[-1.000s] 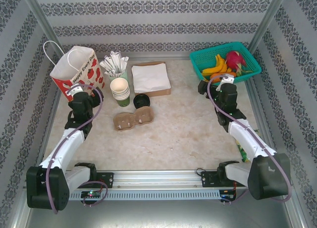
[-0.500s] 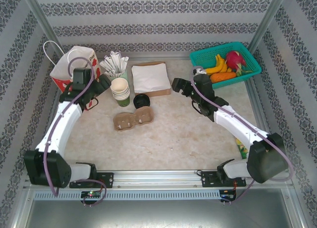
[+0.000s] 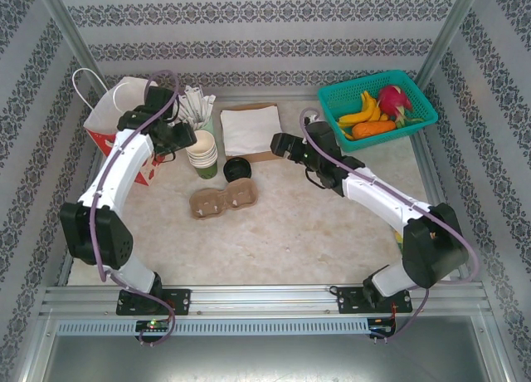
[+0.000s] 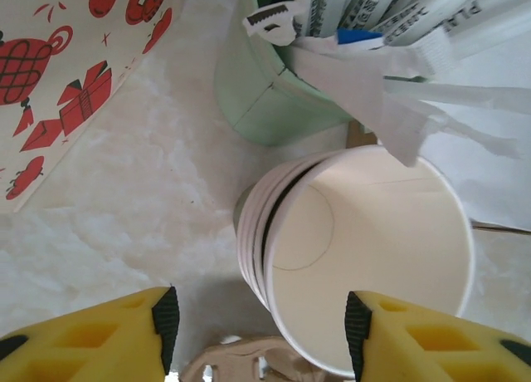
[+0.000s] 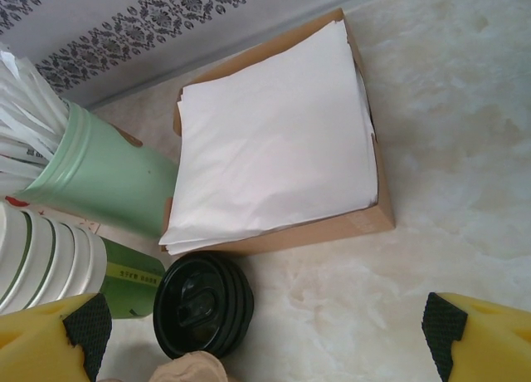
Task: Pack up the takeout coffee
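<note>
The takeout coffee is out of view. A stack of lidless green cups [image 3: 202, 152] with cream insides [image 4: 373, 257] stands left of centre. My left gripper [image 3: 187, 139] hangs over it, open: the stack's near rim lies between the yellow fingers [image 4: 261, 332], one pad outside the wall and one over the cup's mouth. A stack of black lids [image 3: 236, 168] sits beside the cups. My right gripper [image 3: 280, 144] is open just right of the lids [image 5: 203, 303], its fingers [image 5: 265, 324] wide apart with nothing between them.
The red-flowered paper bag [image 3: 116, 116] stands at the back left. Behind the cups is a green holder of wrapped straws [image 3: 192, 108]. A box of white napkins [image 3: 251, 129] lies at the back centre, the brown cup carrier [image 3: 222, 201] in front, and a teal fruit basket [image 3: 377, 106] at the back right.
My left arm swung from in front of the bag to the cup stack and its jaws narrowed. My right arm reached left from the basket toward the napkin box and lids.
</note>
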Motion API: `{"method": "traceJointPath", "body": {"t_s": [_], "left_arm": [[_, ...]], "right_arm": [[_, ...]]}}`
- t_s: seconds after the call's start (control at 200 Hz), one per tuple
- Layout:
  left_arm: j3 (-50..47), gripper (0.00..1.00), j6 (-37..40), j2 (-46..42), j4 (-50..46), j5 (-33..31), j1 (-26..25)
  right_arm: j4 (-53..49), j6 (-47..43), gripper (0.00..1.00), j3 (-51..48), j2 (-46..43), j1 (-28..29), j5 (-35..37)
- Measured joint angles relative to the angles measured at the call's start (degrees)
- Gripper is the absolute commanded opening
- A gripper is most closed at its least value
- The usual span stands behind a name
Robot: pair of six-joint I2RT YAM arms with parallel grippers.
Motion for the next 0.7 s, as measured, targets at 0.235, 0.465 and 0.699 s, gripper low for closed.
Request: {"method": "traceJointPath", "body": {"t_s": [0.235,0.465,0.699], "left_arm": [[2.36,0.35,1.11,3.85,-1.95,-0.61,0.00],[6.27,0.26,2.47,5.97,-3.98,-0.90,-0.22],[6.67,0.24,3.19,7.91,-4.59,-0.85,-0.37]], "right_arm": [[-0.04,-0.02,0.98,0.76,1.01,1.29,0.09],[-0.11,-0.22,0.98,0.81,1.11,1.49,0.28],[-0.11,-0.63,0.98,0.96,1.09,1.51,0.33]]}}
